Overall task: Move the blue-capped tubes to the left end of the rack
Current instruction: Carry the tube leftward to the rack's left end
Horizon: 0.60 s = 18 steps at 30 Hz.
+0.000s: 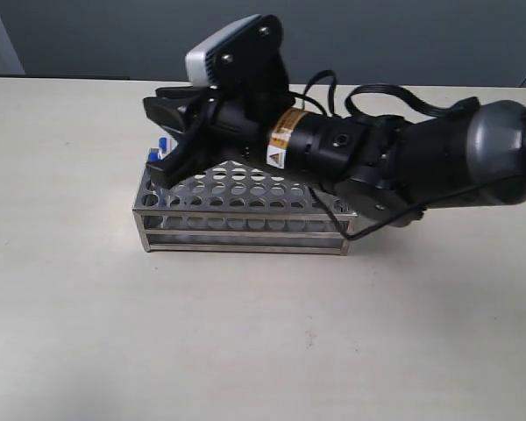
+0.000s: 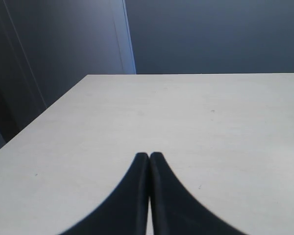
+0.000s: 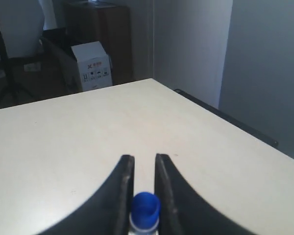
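Observation:
The steel rack lies across the middle of the table. My right gripper reaches over its left end, with small blue caps showing between and beside its black fingers. In the right wrist view, the right gripper is shut on one blue-capped tube, whose cap is pressed between both fingers. The arm hides the rack's back row. My left gripper is shut with nothing in it, above bare table, and is outside the exterior view.
The right arm's body and its cables lie over the rack's right half. Pale tabletop surrounds the rack. A white box and dark furniture stand beyond the table's far edge.

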Each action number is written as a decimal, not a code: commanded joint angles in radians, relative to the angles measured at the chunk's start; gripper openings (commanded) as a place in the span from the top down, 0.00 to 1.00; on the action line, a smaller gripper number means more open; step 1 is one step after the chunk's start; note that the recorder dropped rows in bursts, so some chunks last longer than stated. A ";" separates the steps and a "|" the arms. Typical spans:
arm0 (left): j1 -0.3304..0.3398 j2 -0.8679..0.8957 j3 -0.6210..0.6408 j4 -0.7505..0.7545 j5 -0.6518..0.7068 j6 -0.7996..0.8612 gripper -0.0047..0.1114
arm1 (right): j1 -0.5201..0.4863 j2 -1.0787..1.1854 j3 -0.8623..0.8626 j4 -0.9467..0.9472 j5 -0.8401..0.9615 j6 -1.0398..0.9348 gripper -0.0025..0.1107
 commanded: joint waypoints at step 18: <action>0.001 -0.004 0.005 -0.002 -0.012 -0.004 0.96 | 0.024 0.138 -0.104 -0.021 -0.006 0.007 0.96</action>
